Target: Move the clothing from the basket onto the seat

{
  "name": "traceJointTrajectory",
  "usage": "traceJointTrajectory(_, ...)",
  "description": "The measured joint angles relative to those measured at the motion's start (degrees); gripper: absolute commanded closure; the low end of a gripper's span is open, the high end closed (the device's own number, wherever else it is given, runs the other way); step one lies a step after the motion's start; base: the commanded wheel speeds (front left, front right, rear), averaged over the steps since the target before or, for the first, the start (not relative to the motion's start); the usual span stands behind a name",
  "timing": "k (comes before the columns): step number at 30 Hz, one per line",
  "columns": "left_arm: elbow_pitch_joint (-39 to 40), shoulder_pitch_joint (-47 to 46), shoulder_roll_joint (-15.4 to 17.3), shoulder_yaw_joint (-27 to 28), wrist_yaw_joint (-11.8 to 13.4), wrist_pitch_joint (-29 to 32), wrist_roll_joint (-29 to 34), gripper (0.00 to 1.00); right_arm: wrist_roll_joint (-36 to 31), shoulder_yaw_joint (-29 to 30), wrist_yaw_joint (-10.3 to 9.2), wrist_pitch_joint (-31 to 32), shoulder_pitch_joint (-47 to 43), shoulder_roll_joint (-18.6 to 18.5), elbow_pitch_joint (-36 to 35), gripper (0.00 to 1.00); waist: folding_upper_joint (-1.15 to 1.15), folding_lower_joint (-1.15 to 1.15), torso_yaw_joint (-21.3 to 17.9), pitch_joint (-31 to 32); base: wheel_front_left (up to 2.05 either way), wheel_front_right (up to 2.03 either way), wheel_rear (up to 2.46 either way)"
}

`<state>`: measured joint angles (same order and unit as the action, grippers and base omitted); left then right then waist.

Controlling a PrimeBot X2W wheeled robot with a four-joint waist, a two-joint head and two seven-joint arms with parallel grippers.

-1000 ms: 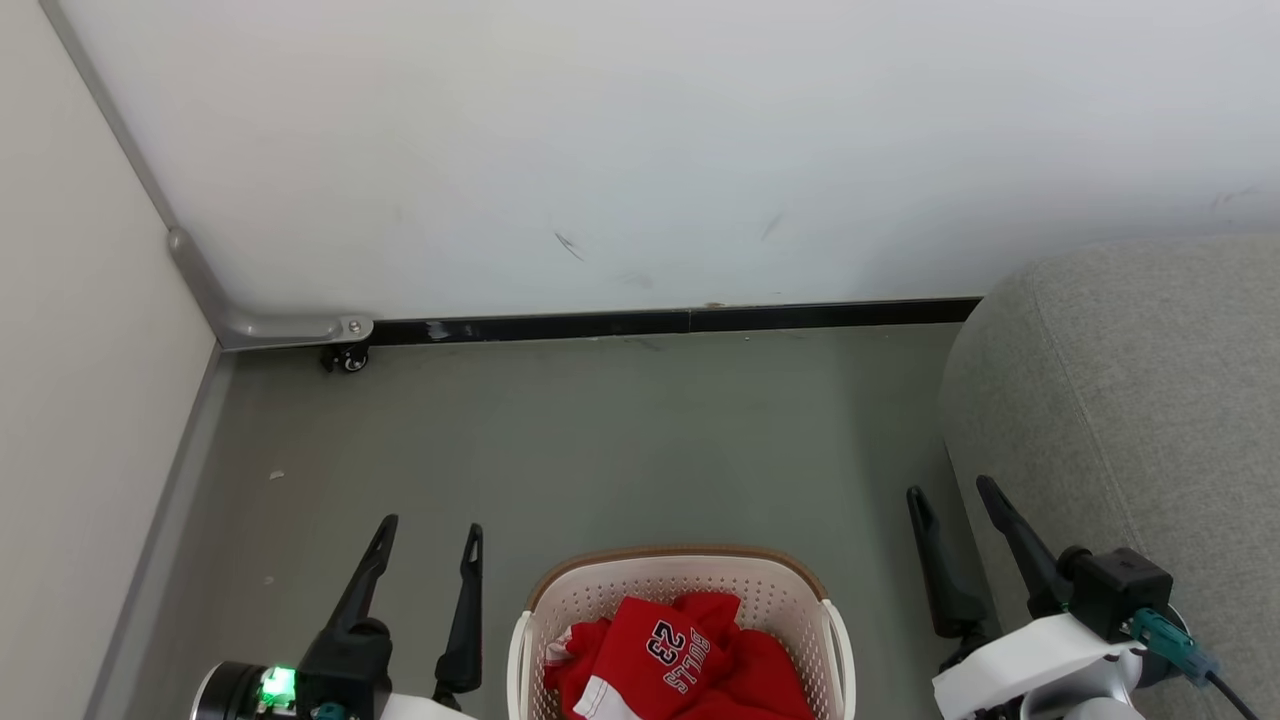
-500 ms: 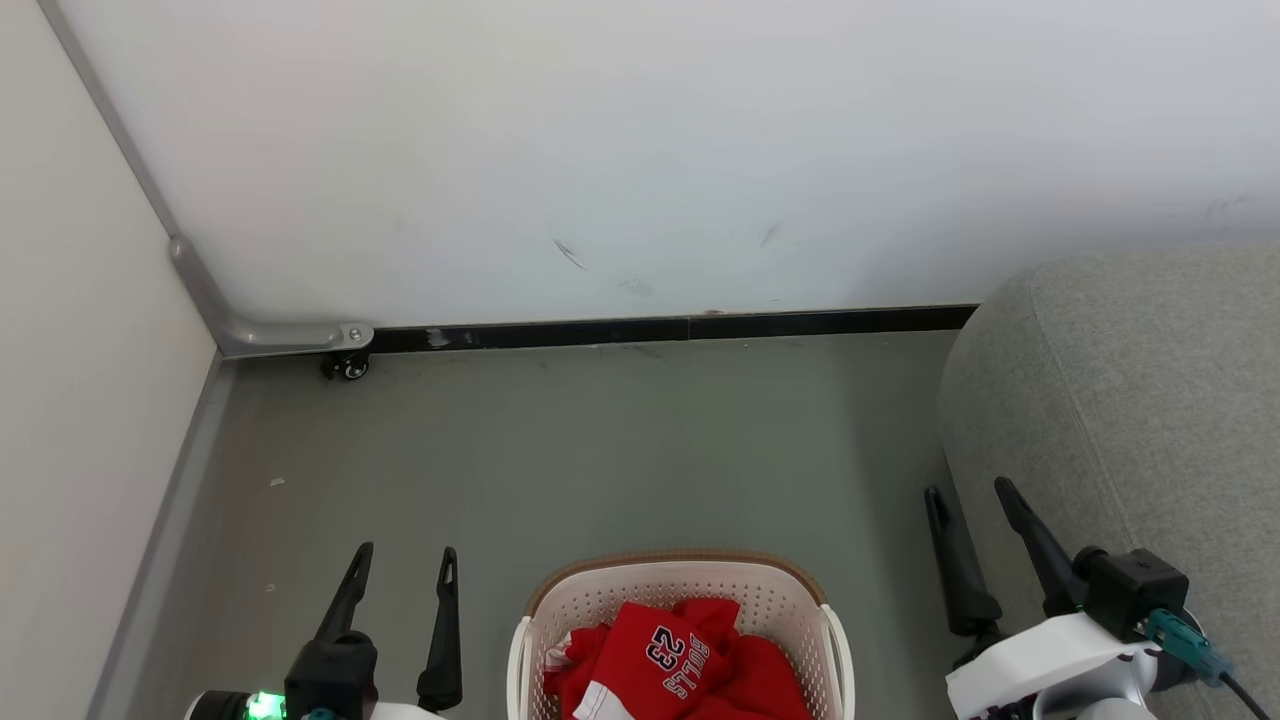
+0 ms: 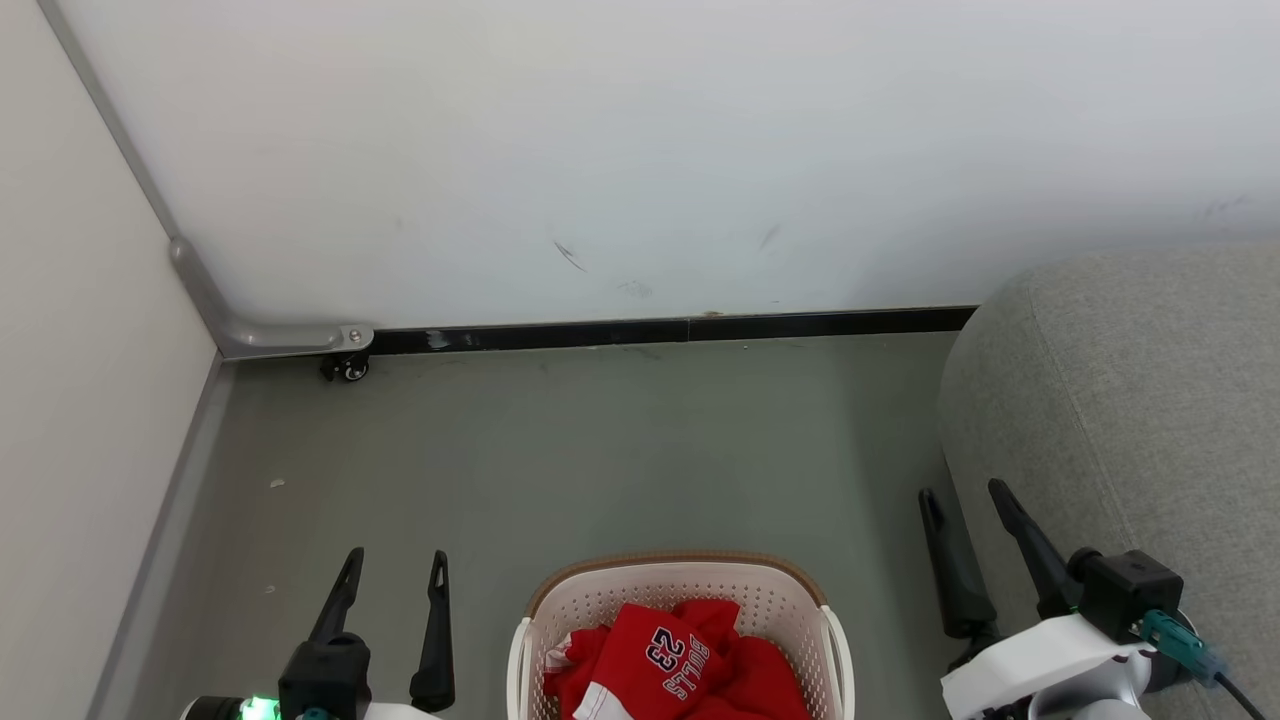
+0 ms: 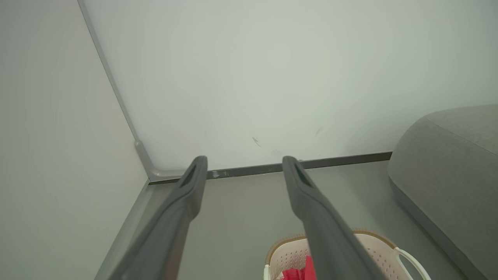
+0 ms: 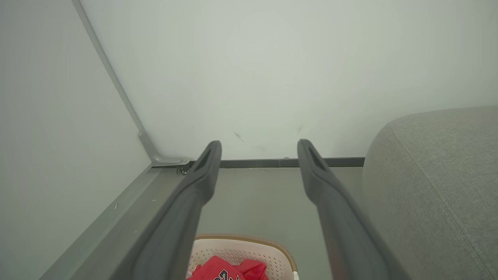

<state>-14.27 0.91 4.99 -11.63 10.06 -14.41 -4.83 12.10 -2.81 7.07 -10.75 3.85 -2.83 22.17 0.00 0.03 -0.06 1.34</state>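
Clothing in the basket at six o'clock looks soft and light; we would pinch a raised fold. Left tool and right tool stand spread.

Pretty bright, flat, even lighting with barely any shadows, head view's sharp, both wrist views look hazier and washed-out.

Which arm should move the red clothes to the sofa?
Probably the right gripper: like the left gripper, it is open beside the cream perforated plastic basket of red fabric clothing, but nearer the grey woven sofa.
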Motion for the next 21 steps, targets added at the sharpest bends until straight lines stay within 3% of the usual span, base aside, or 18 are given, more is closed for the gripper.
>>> traceJointTrajectory(21, -0.57, -0.37, -0.07, 0.04, 0.01, 0.0, 0.0, 0.0, 0.18, 0.19, 0.0, 0.0, 0.0, 0.01, 0.08, 0.0, 0.0, -0.01, 0.0, -0.17, 0.0, 0.0, 0.0)
